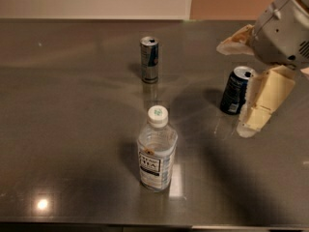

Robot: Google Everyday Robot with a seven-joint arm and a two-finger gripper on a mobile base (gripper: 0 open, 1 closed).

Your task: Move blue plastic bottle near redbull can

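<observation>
The blue plastic bottle point(156, 151) is clear with a white cap and a white-and-black label. It stands upright near the front middle of the table. The redbull can point(149, 59), slim and silver-blue, stands upright farther back, a little left of the bottle's line. My gripper point(232, 88) comes in from the upper right with its cream fingers point(264, 100) spread open and empty. It is well to the right of the bottle and appears raised above the table.
A wider dark blue soda can point(236, 90) stands at the right, seen between my two fingers. The dark grey table point(72, 129) runs to a pale wall at the back; its front edge is just below the bottle.
</observation>
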